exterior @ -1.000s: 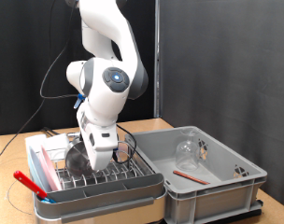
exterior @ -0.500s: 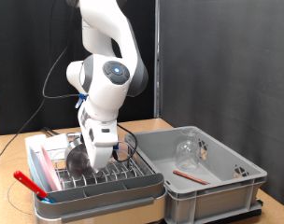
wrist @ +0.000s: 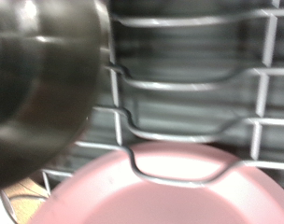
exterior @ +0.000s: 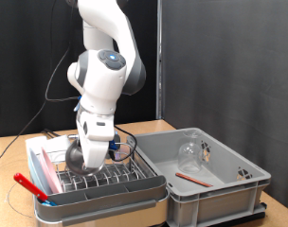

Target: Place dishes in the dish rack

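No writing shows anywhere. The gripper (exterior: 90,151) hangs over the dish rack (exterior: 106,180) at the steel bowl (exterior: 78,156); its opening isn't visible. The pink plate (wrist: 170,191) sits in the rack; glass (exterior: 189,151) and red utensil (exterior: 189,177) lie in the grey tub (exterior: 220,180).

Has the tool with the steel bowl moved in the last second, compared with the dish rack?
Yes. The tool has shifted toward the exterior view's left over the dish rack, carrying the steel bowl with it.

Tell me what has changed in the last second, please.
The arm shifted toward the exterior view's left, carrying the gripper and the steel bowl over the dish rack. The pink plate, the glass and the red utensil in the grey tub stayed put.
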Motion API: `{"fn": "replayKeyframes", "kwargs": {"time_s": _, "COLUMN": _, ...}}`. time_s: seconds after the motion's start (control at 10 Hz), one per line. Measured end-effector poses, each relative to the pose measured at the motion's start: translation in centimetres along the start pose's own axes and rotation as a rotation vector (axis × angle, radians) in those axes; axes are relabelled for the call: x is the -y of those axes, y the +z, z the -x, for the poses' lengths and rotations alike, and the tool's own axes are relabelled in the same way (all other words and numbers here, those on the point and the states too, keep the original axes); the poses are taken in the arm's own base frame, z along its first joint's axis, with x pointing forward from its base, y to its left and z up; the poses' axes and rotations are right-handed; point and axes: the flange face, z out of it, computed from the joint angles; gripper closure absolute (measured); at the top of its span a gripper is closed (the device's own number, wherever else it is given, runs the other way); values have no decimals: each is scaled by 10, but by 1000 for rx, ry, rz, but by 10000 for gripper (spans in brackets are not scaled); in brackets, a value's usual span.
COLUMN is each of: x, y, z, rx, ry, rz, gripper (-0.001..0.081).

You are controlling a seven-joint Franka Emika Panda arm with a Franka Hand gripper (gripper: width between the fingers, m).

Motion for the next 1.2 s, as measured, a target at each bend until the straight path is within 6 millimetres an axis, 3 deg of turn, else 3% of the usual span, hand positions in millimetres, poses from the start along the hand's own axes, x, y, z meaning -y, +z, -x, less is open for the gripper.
{"fn": "replayKeyframes", "kwargs": {"time_s": 0.3, "x": -16, "y": -11, "z": 2, "rx": -12, "ry": 15, "rz": 27, "gripper": 2}}
{"fn": "replayKeyframes", "kwargs": {"time_s": 0.6, "x": -12, "y": -14, "z": 2, "rx": 15, "ry": -79, "rz": -57, "gripper": 2}}
{"fn": "replayKeyframes", "kwargs": {"time_s": 0.9, "x": 17, "y": -3, "z": -2, "rx": 96, "ry": -240, "rz": -189, "gripper": 2}}
{"fn": "replayKeyframes", "kwargs": {"time_s": 1.2, "x": 55, "y": 28, "z": -7, "rx": 176, "ry": -331, "rz": -243, "gripper": 2}}
